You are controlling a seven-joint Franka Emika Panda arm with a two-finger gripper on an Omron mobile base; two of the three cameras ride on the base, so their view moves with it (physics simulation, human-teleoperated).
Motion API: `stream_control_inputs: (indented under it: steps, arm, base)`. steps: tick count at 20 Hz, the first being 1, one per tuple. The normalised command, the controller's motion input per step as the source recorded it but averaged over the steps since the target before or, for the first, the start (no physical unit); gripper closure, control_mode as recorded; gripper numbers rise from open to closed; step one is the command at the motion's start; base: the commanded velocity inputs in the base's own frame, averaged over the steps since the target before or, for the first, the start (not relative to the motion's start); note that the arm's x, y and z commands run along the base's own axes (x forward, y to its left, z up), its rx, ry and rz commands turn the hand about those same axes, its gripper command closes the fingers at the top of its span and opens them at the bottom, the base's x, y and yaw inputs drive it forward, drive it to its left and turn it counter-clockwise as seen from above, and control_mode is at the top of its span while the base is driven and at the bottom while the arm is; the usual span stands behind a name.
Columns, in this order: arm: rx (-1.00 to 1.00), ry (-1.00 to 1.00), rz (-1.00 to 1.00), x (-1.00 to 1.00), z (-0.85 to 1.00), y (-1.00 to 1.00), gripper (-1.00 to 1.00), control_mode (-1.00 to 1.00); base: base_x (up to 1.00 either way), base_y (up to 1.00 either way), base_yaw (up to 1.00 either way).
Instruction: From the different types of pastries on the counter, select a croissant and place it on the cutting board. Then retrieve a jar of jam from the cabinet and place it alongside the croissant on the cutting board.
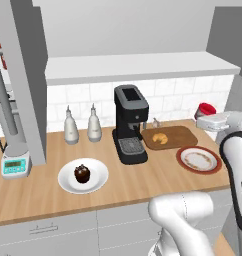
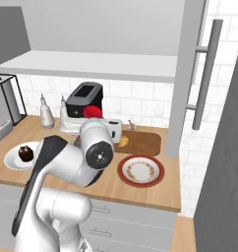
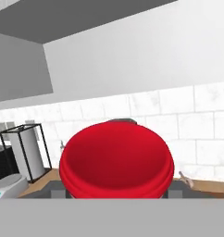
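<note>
Wooden counter (image 1: 143,182) (light brown) runs under white tiled wall (image 1: 173,97).

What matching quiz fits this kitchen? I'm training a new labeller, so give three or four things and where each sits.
Things:
1. croissant
2. muffin
3. jam jar
4. two bottles

Places:
A. on the white plate
B. held in the fingers, in the air
C. on the cutting board
D. on the counter left of the coffee machine

Pairs: 1-C, 2-A, 3-B, 4-D

No legible text or labels.
</note>
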Motion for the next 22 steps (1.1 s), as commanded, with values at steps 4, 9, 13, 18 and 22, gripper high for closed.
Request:
stream_control_inputs:
  steps: [4, 9, 13, 18, 22]
  arm:
    - [0.0, -0.08, 0.08, 0.13, -0.26, -0.16, 1.0, -1.0]
    - [0.0, -0.05, 0.04, 0.12, -0.37, -0.37, 1.0, -1.0]
    - [0.0, 0.0, 0.02, 0.3, -0.47, -0.4, 1.0, -1.0]
    - [0.0, -0.01, 0.0, 0.74, -0.14, -0.09, 1.0, -1.0]
    - [0.0, 0.0, 0.01, 0.63, -0.36, -0.24, 1.0, -1.0]
  base:
    - [0.0, 0.0, 0.0]
    - [0.0, 0.0, 0.0]
    - [0.0, 0.0, 0.0]
    - [0.0, 0.0, 0.0]
    - [0.0, 0.0, 0.0]
